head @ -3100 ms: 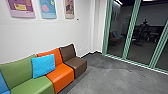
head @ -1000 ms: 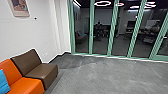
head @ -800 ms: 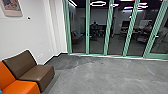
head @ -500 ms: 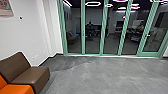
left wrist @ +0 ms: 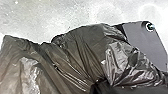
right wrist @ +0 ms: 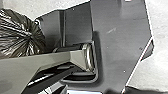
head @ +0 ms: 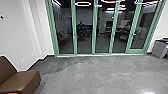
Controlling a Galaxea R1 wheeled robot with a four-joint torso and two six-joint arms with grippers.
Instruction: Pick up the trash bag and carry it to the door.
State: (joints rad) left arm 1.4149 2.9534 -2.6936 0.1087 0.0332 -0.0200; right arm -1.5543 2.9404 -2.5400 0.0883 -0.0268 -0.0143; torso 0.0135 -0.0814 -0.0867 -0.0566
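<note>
- A dark, glossy plastic trash bag (left wrist: pixel 80 47) is bulging and creasing beside the robot's wide dark plate, partly covering it in the left wrist view; its puckered folds are also showing beside that plate in the right wrist view.
- Whether the left claw or the right claw is grasping the bag, clenching or hanging released, I cannot tell.
- The smooth grey concrete floor (head: pixel 97 77) is spreading toward the glass, showing a darker patch near the white wall (head: pixel 15 32) and catching glare.
- A row of tall glass panels framed in green (head: pixel 93 30) is lining the far side, including a green-framed glass door (head: pixel 141 35) with a handle.
- Behind the glass, pink-white ring lights (head: pixel 83 4) are glowing over a dim room.
- A low brown seat with a smooth cover (head: pixel 22 81) is standing near the wall; a grey box-shaped unit with a dark top (head: pixel 160 48) is standing right of the door.
</note>
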